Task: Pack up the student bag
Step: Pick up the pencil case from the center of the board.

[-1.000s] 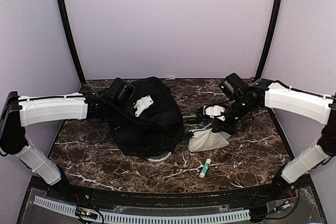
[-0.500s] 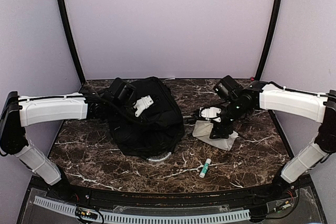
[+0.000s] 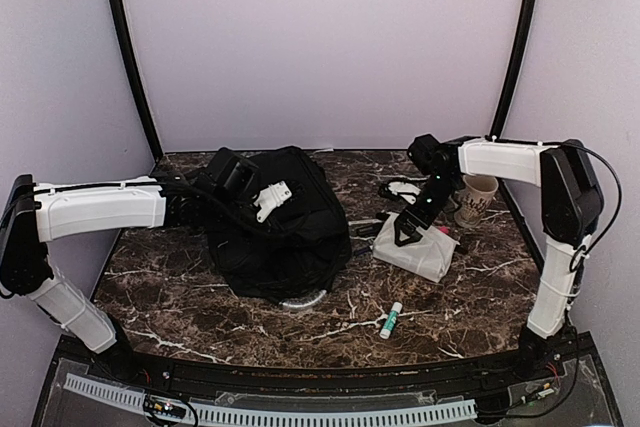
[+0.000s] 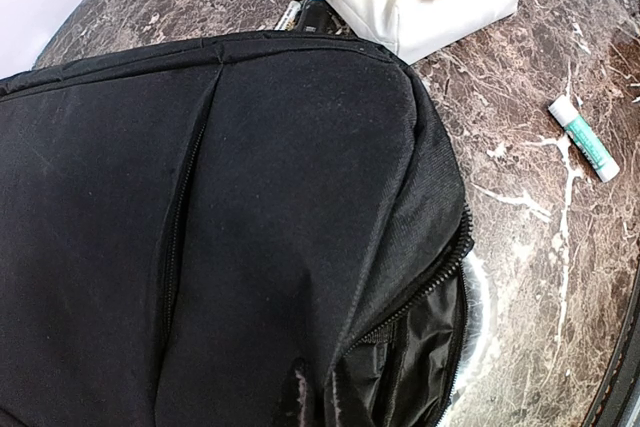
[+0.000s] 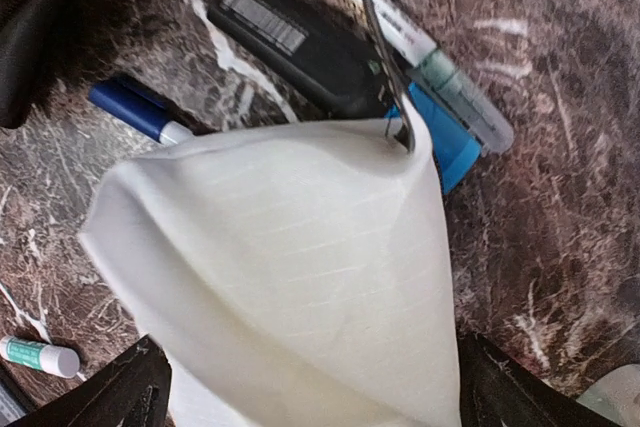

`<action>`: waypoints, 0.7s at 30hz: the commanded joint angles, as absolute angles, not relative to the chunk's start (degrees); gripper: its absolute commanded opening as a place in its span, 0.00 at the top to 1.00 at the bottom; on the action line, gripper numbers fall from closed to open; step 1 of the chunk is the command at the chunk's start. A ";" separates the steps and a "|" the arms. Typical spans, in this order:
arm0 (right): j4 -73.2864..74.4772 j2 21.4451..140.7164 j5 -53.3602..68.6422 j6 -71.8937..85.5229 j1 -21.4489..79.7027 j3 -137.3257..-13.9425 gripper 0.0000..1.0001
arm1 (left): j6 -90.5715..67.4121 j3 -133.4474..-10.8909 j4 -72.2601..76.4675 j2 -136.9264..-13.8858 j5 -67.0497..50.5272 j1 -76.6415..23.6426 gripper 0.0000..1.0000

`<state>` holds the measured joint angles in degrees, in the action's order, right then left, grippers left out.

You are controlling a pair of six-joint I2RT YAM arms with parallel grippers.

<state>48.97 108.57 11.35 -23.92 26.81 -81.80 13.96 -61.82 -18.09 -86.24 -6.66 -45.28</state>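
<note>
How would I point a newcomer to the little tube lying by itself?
Find the big black student bag on the marble table. Right of it lies a white pouch; nearer the front edge than both is the tube. It is small, white with a green band, and touches nothing.

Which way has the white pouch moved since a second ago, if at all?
Yes. The white pouch slid right, away from the backpack; it sat straight behind the glue stick, now behind and right of it.
</note>
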 commanded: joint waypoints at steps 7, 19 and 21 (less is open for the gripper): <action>48.84 110.52 12.96 -24.75 25.84 -78.65 0.02 | 14.13 -62.74 -19.07 -83.84 -6.95 -45.35 1.00; 47.33 109.24 15.07 -26.30 26.01 -75.63 0.59 | 14.15 -62.75 -18.97 -83.85 -6.79 -45.35 1.00; 47.41 106.63 14.52 -26.05 26.29 -75.01 0.72 | 14.09 -62.84 -19.01 -83.70 -6.68 -45.35 1.00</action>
<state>46.48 110.48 15.03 -25.93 25.76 -77.03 13.96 -61.82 -18.11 -86.24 -6.63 -45.28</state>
